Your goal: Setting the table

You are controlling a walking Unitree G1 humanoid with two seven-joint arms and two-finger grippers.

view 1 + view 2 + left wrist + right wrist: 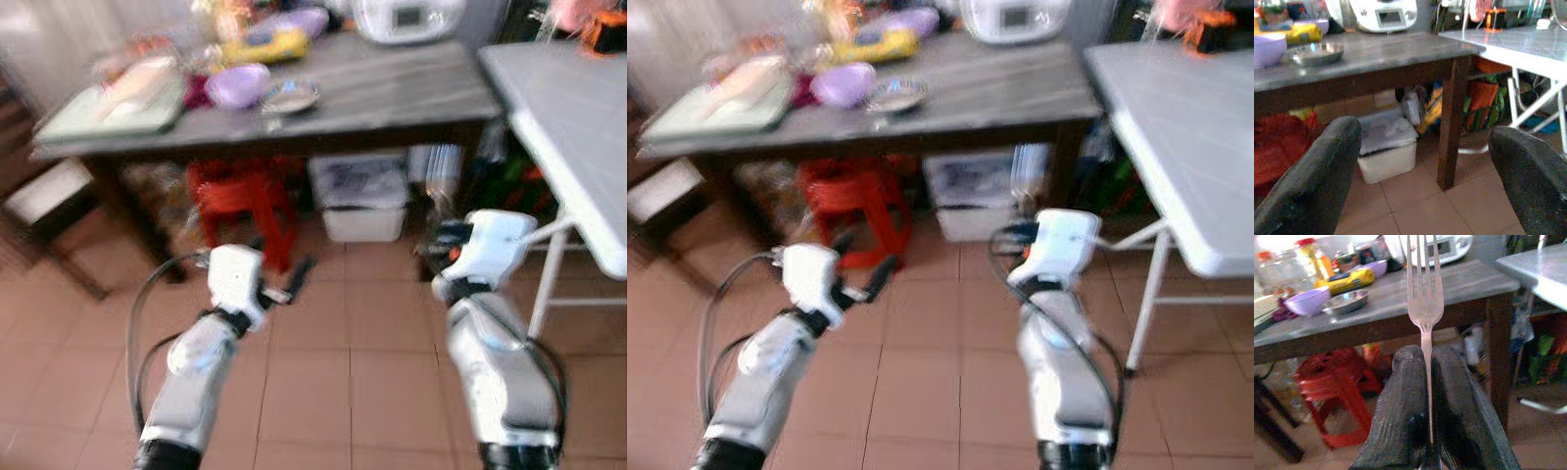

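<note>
Silver fork between black fingers. Lilac bowl on the grey tabletop; red stool beneath, terracotta tiled floor; white folding table at right.

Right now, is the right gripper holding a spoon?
No, the right gripper is shut on a metal fork, whose four tines point up between the black fingers.

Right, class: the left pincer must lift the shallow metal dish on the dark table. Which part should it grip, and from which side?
Grip the metal dish by its near rim, bringing the open left pincer in from the front edge of the table. The dish is shallow and wide with a thin rim, and the purple bowl sits close on its left, so the front looks freest.
</note>
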